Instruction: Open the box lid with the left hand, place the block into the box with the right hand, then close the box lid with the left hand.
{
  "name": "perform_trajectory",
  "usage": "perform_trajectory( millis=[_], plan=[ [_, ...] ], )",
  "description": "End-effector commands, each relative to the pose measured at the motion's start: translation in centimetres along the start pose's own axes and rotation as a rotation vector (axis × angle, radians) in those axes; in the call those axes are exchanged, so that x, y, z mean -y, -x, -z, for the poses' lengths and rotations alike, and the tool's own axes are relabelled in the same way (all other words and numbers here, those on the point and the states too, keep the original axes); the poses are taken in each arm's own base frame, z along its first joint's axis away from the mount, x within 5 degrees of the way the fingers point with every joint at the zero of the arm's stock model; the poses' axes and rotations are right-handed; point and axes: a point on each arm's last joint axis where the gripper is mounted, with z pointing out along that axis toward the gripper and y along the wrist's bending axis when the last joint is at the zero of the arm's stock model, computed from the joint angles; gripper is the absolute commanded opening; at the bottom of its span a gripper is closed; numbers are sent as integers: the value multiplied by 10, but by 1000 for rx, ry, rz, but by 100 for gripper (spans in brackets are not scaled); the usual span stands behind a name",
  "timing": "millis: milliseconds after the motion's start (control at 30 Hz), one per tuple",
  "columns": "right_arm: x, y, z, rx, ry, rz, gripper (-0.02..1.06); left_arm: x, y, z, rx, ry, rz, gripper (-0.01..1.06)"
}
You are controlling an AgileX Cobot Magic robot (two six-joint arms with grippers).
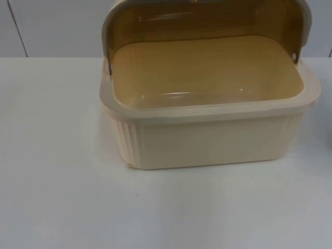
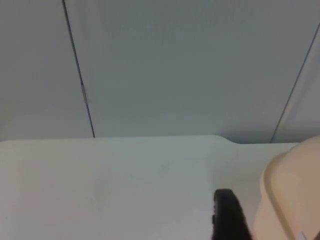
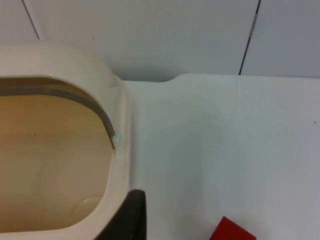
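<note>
With the lid [image 1: 207, 21] already up and the box [image 1: 207, 140] empty, placing comes next: right hand [image 3: 127, 220], grip unreadable, must fetch the block [image 3: 232, 231]; left hand [image 2: 227, 215], likewise unreadable, waits.

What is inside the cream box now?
Nothing: the box shows a bare yellowish floor, its lid raised. The red block lies outside on the table.
</note>
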Motion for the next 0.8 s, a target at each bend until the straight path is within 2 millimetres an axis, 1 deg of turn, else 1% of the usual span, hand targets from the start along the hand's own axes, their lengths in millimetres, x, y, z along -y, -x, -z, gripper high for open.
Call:
perform_trajectory(
  millis=[0,67,133,167,200,233,300,533,667,733,767],
  plan=[
    [1,3,3,28,-5,0,105,0,2,3,10,-1,15,51],
    [1,3,3,30,-8,4,105,0,2,3,12,-5,25,70],
    [1,3,3,31,-9,5,105,0,2,3,11,-2,19,92],
    [1,3,3,31,-9,5,105,0,2,3,11,-2,19,92],
    [1,3,3,31,-9,5,105,0,2,3,11,2,11,101],
    [1,3,3,31,-9,5,105,0,1,2,6,3,9,105],
    [1,3,3,29,-9,5,105,-2,1,2,6,16,-18,105],
    [1,3,3,27,-9,4,105,-2,1,2,8,16,-17,105],
    [1,3,-2,16,-8,-3,105,-2,1,2,8,16,-17,105],
    [0,-1,-14,-36,-7,-27,105,-2,1,2,8,16,-17,105],
    [1,-5,-28,-91,-6,-54,105,-2,1,2,8,16,-17,105]
  ],
)
